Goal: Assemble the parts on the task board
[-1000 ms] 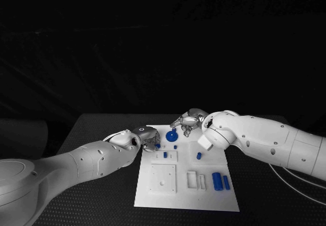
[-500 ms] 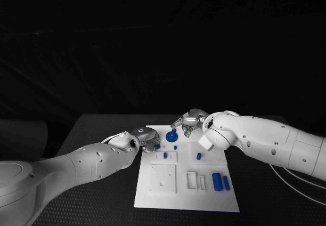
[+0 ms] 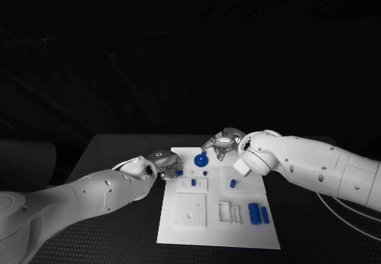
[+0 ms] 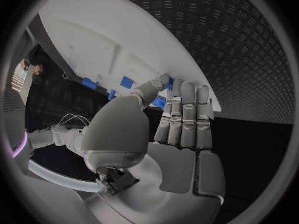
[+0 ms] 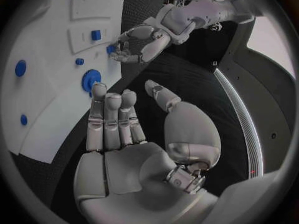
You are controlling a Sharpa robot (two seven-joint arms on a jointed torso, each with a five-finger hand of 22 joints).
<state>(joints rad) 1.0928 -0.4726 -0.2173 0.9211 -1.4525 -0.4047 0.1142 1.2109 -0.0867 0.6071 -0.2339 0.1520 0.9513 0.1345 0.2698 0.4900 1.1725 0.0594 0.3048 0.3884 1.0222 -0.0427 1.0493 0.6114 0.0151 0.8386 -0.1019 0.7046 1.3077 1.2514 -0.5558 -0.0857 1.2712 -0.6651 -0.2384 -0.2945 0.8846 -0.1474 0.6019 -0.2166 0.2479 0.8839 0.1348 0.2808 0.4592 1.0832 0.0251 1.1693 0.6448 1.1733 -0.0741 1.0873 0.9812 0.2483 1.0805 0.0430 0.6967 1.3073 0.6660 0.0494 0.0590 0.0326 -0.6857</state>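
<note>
The left hand (image 3: 163, 163) sits at the left edge of the white task board (image 3: 190, 225), towards its far end. In the right wrist view its fingertips (image 5: 118, 55) are drawn together round a small blue part (image 5: 111, 49) at the board's rim, and the left wrist view shows blue just past its own fingertips (image 4: 167, 82) too. It looks like a pinch on that piece, though whether the part is truly gripped or only touched is hard to settle from these pictures.

Just right of that hand, on the board, lie two more small blue parts: a square peg (image 3: 193, 181) on the raised plate and a small round one (image 3: 205, 172) beyond it. Further right is the large round blue disc (image 3: 201, 160), near the far edge, then a short blue peg (image 3: 233, 183) standing alone, and near the front right two long blue cylinders (image 3: 254, 212) lying side by side, their long axes running front to back.

The right hand (image 3: 224, 142) hovers over the far end of the board with the disc just below and beside its fingertips (image 5: 102, 97). Its fingers are slightly bent and close together, thumb clear, holding nothing.

So the piece in play lies at the left hand's fingertips, with the left hand plainly the nearer; the right hand's closest thing is the disc
</note>
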